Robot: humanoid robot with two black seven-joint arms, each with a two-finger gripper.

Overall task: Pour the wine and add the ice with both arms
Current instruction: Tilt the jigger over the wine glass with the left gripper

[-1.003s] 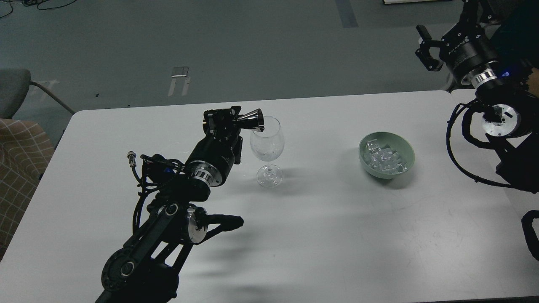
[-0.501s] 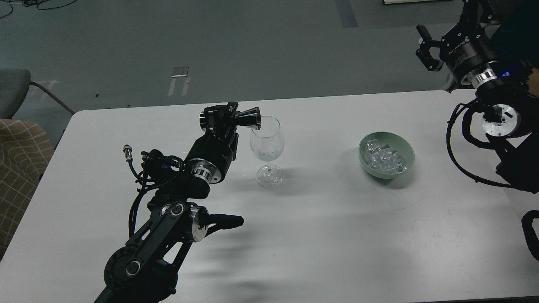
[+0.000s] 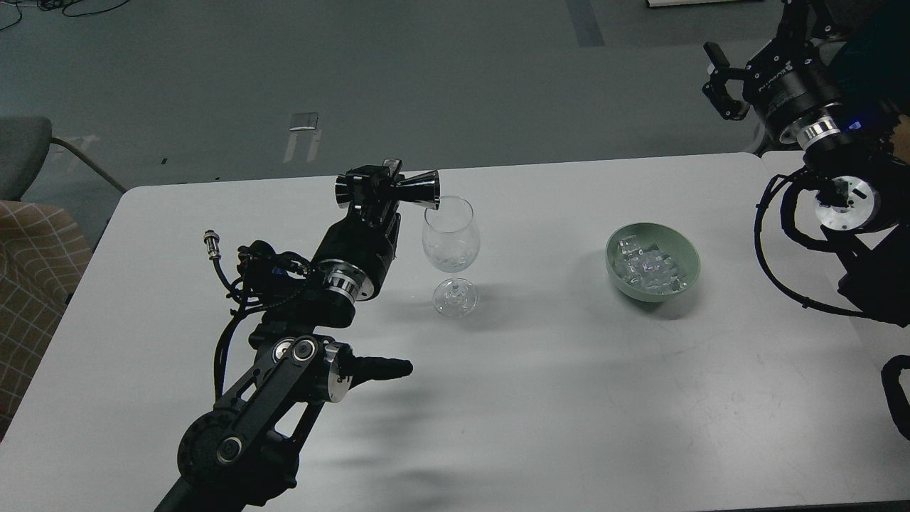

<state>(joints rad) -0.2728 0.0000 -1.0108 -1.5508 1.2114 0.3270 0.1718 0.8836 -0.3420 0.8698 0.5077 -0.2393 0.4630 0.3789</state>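
Note:
A clear wine glass (image 3: 449, 249) stands upright near the middle of the white table (image 3: 540, 398). My left gripper (image 3: 375, 188) is shut on a dark shiny double-cone jigger (image 3: 412, 190), held on its side just left of and above the glass rim, its mouth toward the glass. A pale green bowl (image 3: 684, 250) to the right holds a pile of small clear ice cubes (image 3: 648, 269). My right gripper (image 3: 719, 84) is raised beyond the table's far right corner, far from the bowl, its fingers apart and empty.
A grey chair (image 3: 25, 153) and a checked cushion (image 3: 32, 284) stand off the table's left edge. A second table surface (image 3: 785, 162) joins at the right. Black cables (image 3: 775, 249) loop under my right arm.
My left gripper has lifted the jigger up and slightly left off the glass rim and turned it back toward level. The right arm has not moved.

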